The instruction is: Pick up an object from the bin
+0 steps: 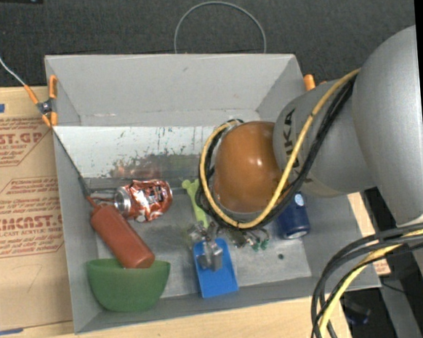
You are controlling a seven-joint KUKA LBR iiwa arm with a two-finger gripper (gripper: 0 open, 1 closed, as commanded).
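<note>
My gripper reaches down under the orange dome at the bin's front middle, its fingertips right over a flat blue block lying on the bin floor. Whether the fingers grip the block is hidden by the metal parts. A light green stick-like thing lies just behind the gripper. A dark blue cylinder stands to the right of the gripper, partly under the arm.
A crushed red and silver can lies at the left middle. Beside it a red-brown cylinder slants toward a green bowl in the front left corner. The arm covers the bin's right side.
</note>
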